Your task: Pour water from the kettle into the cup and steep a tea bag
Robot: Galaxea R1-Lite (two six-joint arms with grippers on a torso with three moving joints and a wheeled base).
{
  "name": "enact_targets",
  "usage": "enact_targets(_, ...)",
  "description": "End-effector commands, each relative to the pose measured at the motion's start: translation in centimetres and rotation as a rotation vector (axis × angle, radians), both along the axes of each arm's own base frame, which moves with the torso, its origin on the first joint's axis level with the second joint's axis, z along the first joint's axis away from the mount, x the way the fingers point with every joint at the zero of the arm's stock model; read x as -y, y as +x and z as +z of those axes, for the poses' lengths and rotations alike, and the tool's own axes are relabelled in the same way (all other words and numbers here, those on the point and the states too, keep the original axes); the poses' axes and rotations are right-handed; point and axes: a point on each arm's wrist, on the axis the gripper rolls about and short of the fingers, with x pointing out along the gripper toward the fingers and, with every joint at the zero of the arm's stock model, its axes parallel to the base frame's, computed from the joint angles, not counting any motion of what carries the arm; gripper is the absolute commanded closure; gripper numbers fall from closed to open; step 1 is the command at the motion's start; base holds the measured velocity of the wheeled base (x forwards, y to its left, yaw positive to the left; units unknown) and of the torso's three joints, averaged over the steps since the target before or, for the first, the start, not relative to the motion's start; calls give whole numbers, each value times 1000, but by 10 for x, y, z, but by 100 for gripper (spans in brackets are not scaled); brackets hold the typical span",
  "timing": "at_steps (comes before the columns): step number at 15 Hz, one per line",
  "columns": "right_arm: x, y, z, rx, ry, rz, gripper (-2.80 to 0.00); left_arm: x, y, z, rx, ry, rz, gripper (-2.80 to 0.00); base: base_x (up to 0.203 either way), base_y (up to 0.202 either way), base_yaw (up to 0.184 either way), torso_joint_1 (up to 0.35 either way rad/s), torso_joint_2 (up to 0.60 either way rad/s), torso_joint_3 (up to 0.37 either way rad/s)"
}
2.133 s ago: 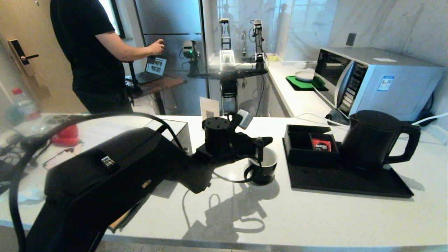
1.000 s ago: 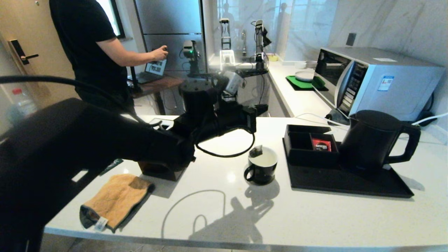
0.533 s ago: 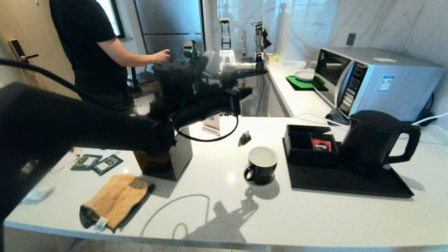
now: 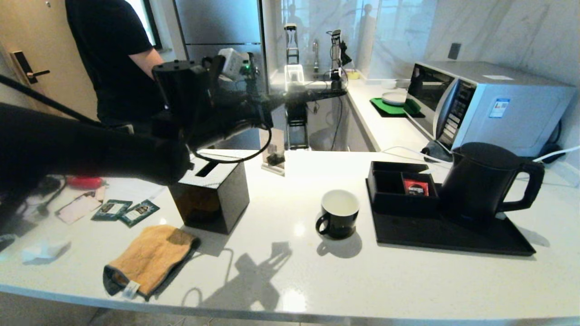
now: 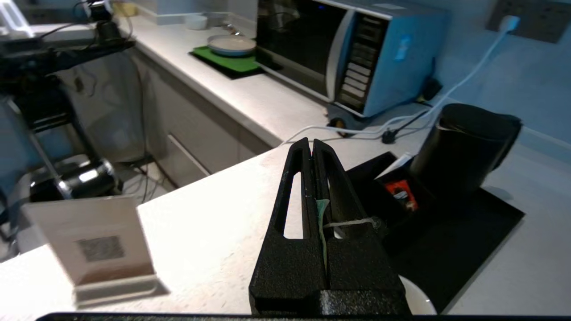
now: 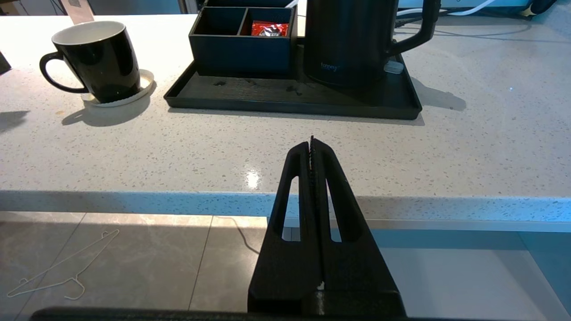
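We see left gripper (image 5: 312, 147) raised above counter, clenched on pale string and tag; only left wrist view shows that. Tea bag (image 4: 274, 159) dangles below it in head view, well left of cup (image 4: 339, 213). Kettle (image 4: 481, 181) on black tray (image 4: 453, 233). Right gripper (image 6: 312, 145) closed, empty, parked off counter edge; only right wrist view shows it.

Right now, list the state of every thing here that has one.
left gripper: shut on the string of the tea bag, raised above the counter.
tea bag: hanging in the air, out of the cup.
cup: upright, no tea bag inside.
kettle: upright on the tray, lid on.
right gripper: shut, empty, off the counter's near edge.
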Motion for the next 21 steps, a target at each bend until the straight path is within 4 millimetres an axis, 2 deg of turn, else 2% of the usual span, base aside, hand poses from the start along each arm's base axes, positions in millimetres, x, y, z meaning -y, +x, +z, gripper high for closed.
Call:
enact_targets(1,0,0,0,-1,0,0,0,-14,6,0,0,-1,38,0,0,0,0,0,0,0)
enact_targets(13,0,0,0,-1,0,0,0,-76,27,-7,-36,6,226,0,0,0,0,0,0,0)
enact_targets(21,0,0,0,-1,0,0,0,-101,34,-13,-55,7,314,0,0,0,0,0,0,0)
